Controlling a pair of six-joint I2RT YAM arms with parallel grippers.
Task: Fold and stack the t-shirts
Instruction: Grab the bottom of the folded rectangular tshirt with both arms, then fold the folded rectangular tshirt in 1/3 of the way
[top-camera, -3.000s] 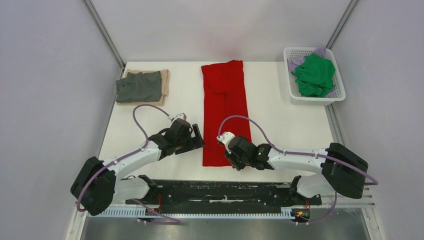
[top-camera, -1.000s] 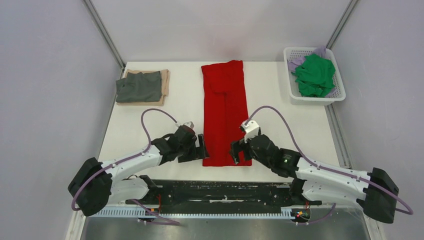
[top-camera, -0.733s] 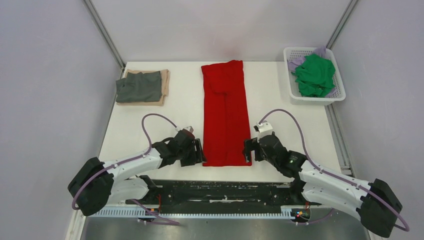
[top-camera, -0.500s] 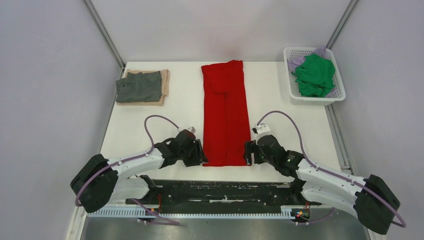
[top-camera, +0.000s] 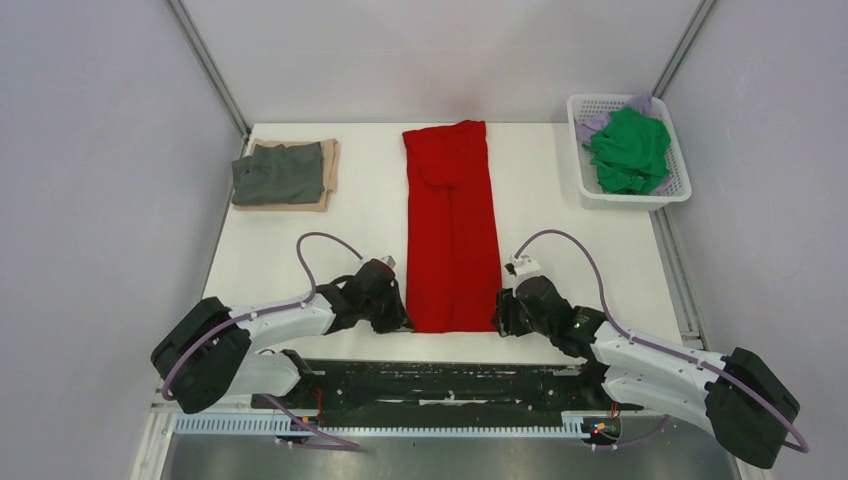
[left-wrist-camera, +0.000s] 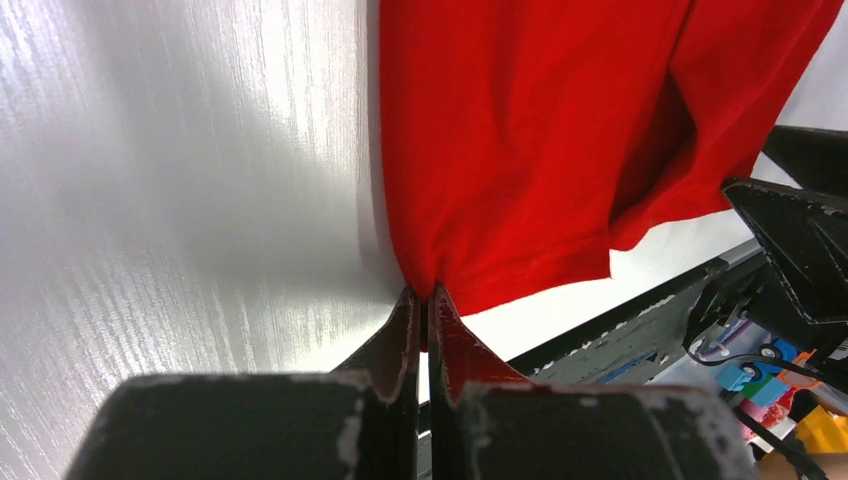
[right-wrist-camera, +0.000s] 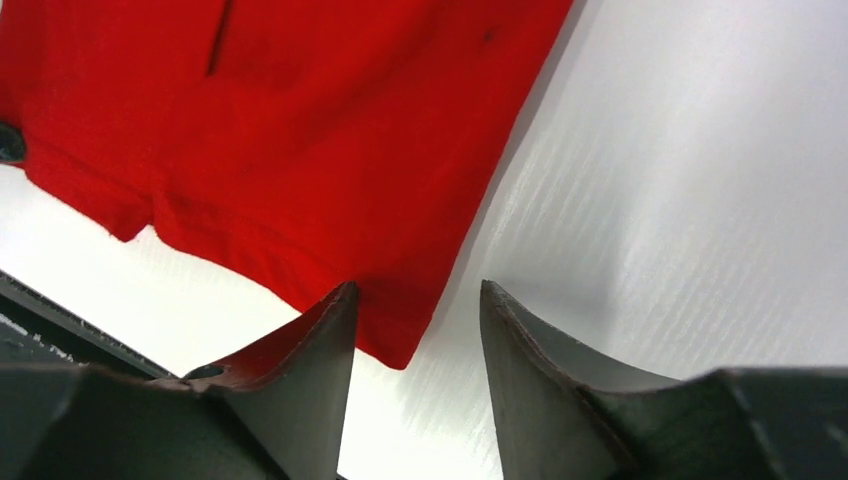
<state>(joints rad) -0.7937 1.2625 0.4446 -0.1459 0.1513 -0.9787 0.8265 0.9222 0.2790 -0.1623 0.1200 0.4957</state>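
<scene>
Two pincers, two different states here: the left gripper (left-wrist-camera: 425, 296) is pinched tight on the near left corner of the red t-shirt (top-camera: 452, 230), while the right gripper (right-wrist-camera: 418, 292) is spread wide, its fingers straddling the near right corner without clamping yet. A few seconds back the right one was sitting over the cloth and the left was further up the left edge. Since then both have settled at the near hem, one per corner. My read is they're setting up the lengthwise fold, near hem carried toward the far end, and the right still has to bite before any lift makes sense. The shirt itself is a long narrow strip with the sides already tucked in, running near to far down the middle of the table (top-camera: 560, 240). It's mostly flat with a couple of soft ridges, and the near hem is a bit uneven where the layers don't line up. Far left, a dark grey shirt (top-camera: 278, 175) sits folded on a tan shirt (top-camera: 331, 160). Far right, the white basket (top-camera: 628, 199) holds a crumpled green shirt (top-camera: 630, 150) and a lilac shirt (top-camera: 590, 126).
</scene>
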